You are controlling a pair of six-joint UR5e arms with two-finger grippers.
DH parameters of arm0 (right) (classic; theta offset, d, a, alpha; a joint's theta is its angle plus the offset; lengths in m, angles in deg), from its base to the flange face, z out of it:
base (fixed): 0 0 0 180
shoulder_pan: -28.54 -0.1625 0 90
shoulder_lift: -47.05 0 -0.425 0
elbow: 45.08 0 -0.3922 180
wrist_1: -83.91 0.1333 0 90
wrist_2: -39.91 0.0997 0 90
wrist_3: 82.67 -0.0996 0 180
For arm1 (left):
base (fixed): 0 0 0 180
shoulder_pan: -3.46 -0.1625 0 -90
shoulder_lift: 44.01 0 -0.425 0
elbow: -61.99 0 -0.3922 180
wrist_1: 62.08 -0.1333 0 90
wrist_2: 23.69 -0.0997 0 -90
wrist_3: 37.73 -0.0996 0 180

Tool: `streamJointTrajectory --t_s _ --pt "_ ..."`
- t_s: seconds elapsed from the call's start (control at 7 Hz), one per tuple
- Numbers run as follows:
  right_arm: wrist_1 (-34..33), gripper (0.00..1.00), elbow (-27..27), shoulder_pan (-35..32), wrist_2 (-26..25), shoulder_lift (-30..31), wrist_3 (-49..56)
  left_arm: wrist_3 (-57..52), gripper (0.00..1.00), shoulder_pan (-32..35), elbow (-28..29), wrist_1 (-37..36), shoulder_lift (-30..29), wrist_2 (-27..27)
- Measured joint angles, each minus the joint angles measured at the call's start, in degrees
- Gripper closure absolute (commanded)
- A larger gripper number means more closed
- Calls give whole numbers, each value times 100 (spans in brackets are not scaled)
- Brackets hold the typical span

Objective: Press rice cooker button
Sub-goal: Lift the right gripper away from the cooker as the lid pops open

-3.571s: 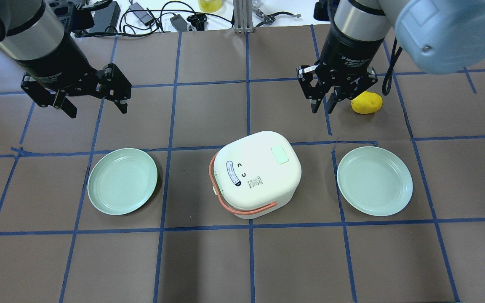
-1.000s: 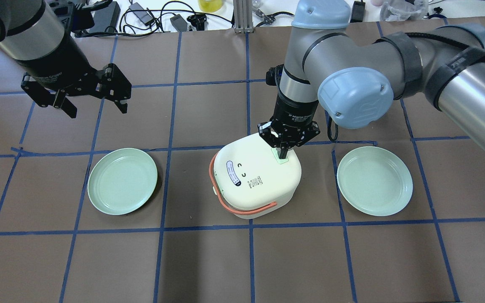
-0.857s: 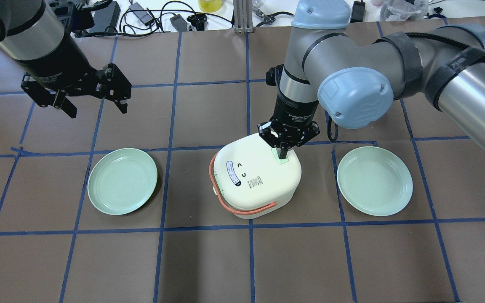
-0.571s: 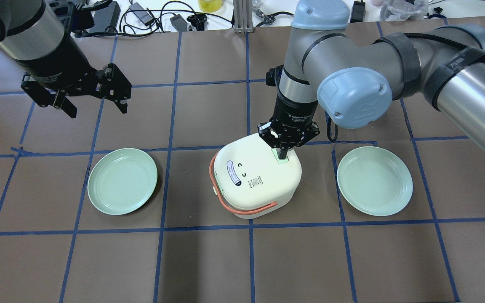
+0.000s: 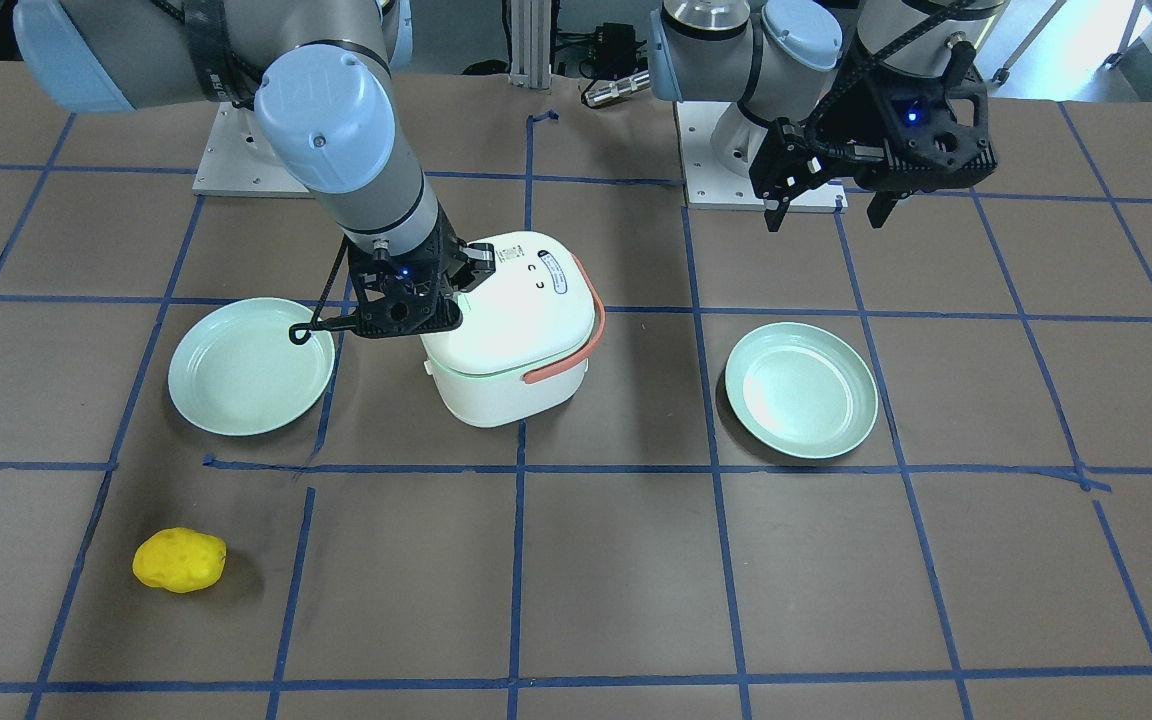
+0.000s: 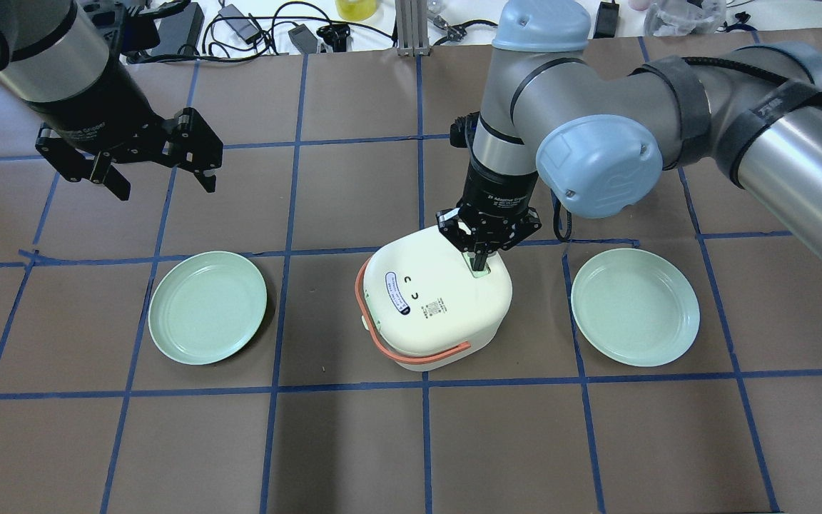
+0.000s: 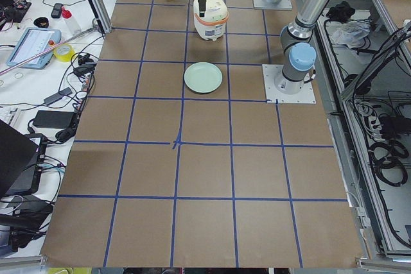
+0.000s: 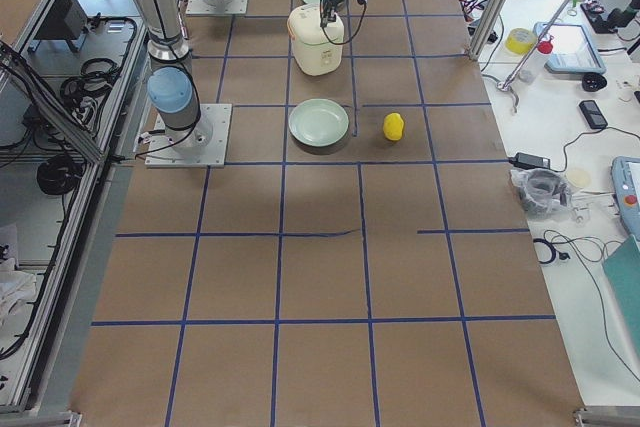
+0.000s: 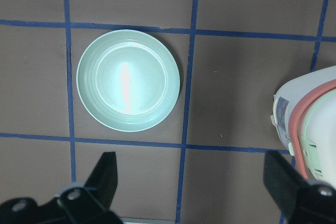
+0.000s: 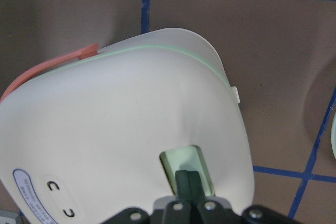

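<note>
The white rice cooker (image 6: 434, 307) with a salmon handle stands mid-table; it also shows in the front-facing view (image 5: 511, 330) and the right wrist view (image 10: 121, 129). Its pale green button (image 10: 181, 163) sits sunk into the lid. My right gripper (image 6: 480, 264) is shut, and its closed fingertips (image 10: 189, 181) press down on the button (image 6: 481, 272). My left gripper (image 6: 161, 182) is open and empty, hovering over the table far left of the cooker; it also shows in the front-facing view (image 5: 826, 215).
Two mint green plates lie either side of the cooker, one on the left (image 6: 207, 307) and one on the right (image 6: 634, 307). A yellow potato-like object (image 5: 179, 560) lies on the far side beyond the right plate. Cables and gear (image 6: 261, 28) lie beyond the table edge.
My right gripper went from hovering open near the yellow object to shut and down on the cooker's button. Over the last second it barely moved. The left arm has not moved.
</note>
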Motion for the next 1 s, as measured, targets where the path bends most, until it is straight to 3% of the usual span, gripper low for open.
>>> streamJointTrajectory --t_s 0.14,0.29,0.57,1.0 --pt "127 30 259 1 -30 67 -205 0 0 0 0 0 0 0" --pt "292 1 625 17 -95 117 -340 0 0 0 0 0 0 0" --pt "496 0 1309 122 -461 144 -398 0 0 0 0 0 -2 0" --pt "629 0 1496 571 -843 179 120 0 0 0 0 0 -3 0"
